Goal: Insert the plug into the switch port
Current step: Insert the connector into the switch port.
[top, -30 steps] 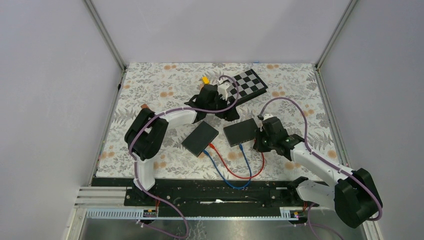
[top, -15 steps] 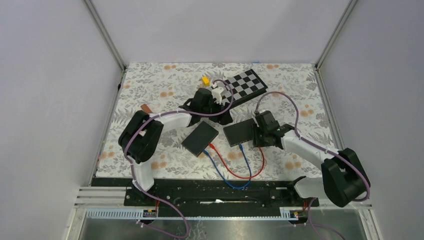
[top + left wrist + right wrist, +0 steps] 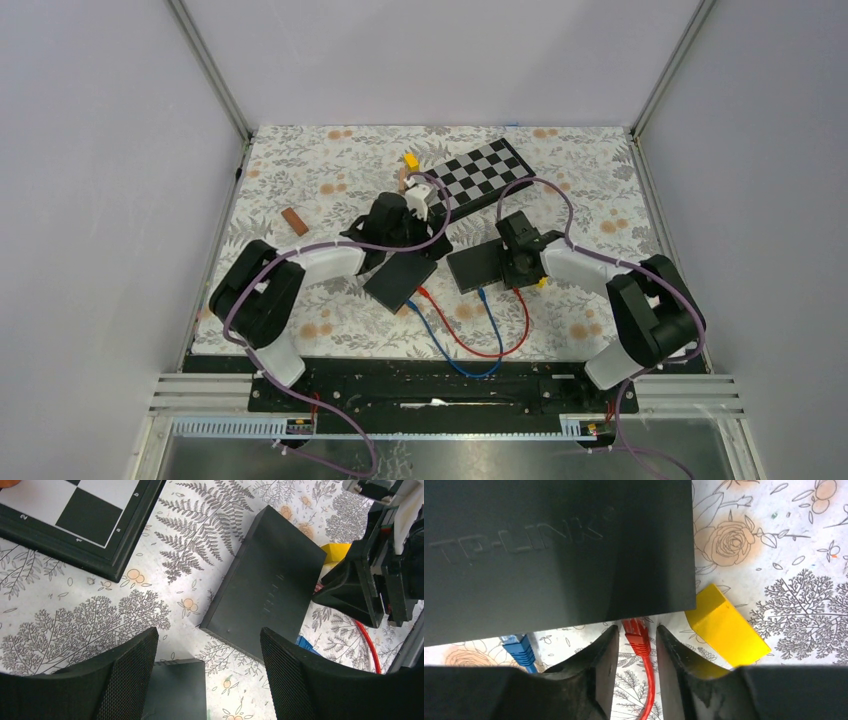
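Two black switches lie mid-table: the left switch (image 3: 400, 278) and the right TP-LINK switch (image 3: 485, 265) (image 3: 554, 550). A red cable (image 3: 480, 350) and a blue cable (image 3: 455, 355) link them. The red plug (image 3: 636, 632) (image 3: 520, 292) sits at the right switch's near edge, between the fingers of my right gripper (image 3: 636, 637) (image 3: 520, 280). That gripper is open, with a thin gap on each side of the plug. The blue plug (image 3: 517, 649) sits further left on the same edge. My left gripper (image 3: 209, 640) (image 3: 403, 245) hangs wide open and empty over the left switch's far corner (image 3: 172, 690).
A yellow block (image 3: 726, 625) (image 3: 541, 282) lies just right of my right fingers. A chessboard (image 3: 482, 172) (image 3: 75, 515) sits at the back, with a small yellow piece (image 3: 410, 159) beside it. A brown block (image 3: 292, 219) lies at the left.
My right arm swung in to the right switch's near edge, and its jaws went from shut to open astride the red plug. My left gripper drew back from the chessboard toward the left switch.
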### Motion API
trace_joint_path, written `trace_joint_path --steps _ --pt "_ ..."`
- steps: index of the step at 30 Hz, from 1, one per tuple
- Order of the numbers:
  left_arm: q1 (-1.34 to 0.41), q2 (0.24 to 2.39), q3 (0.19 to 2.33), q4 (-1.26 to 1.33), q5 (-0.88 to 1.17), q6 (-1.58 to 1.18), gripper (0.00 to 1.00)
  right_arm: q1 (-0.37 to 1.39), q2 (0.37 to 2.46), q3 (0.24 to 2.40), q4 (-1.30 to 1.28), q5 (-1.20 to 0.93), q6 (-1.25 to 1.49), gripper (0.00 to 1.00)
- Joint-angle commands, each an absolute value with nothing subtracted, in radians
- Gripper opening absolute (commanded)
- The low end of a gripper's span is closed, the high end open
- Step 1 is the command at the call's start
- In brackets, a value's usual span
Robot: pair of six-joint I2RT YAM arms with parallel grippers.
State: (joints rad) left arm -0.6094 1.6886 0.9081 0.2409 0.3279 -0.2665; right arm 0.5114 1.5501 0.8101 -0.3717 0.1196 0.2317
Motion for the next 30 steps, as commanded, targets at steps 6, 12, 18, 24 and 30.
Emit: trace_joint_path --steps 6,12,18,24,30 --pt "-0.629 1.578 0.755 0.445 0.236 -0.320 0.77 0.498 1.580 0.834 -0.380 0.038 0.214 0.11" --pt "-0.629 1.500 0.705 0.537 0.229 -0.414 0.79 0.498 1.357 0.779 -0.373 0.009 0.213 0.00" --pt "-0.635 1.436 0.723 0.665 0.331 -0.653 0.80 0.516 1.076 0.698 -0.216 -0.161 0.138 0.00" --pt "-0.732 1.426 0.761 0.680 0.302 -0.794 0.79 0.659 0.883 0.554 0.130 -0.128 0.074 0.00" --pt "-0.809 1.370 0.734 0.655 0.181 -0.881 0.78 0.744 0.800 0.446 0.338 -0.031 0.044 0.00"
